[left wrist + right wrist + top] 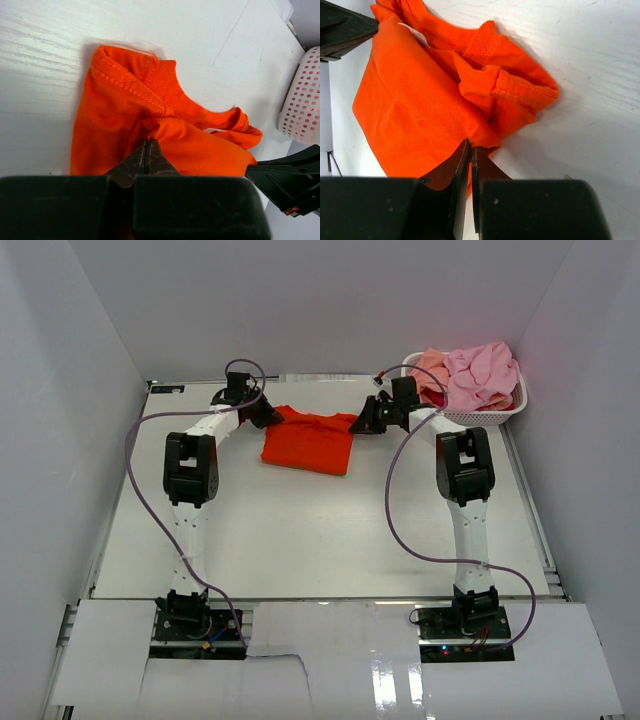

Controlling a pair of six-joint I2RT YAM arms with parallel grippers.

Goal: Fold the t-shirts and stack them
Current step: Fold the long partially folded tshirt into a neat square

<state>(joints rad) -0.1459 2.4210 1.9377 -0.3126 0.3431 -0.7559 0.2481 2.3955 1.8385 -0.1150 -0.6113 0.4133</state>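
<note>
Pinching cloth between closed jaws, the left gripper [148, 150] and right gripper [470, 150] each hold one far corner of the orange-red t-shirt [310, 445], which lies folded on the far half of the table [300, 540]. Wrist views show the bunched collar and hem; only the overhead view shows what fills the white basket [492, 418]: pink and salmon t-shirts [478, 375].
</note>
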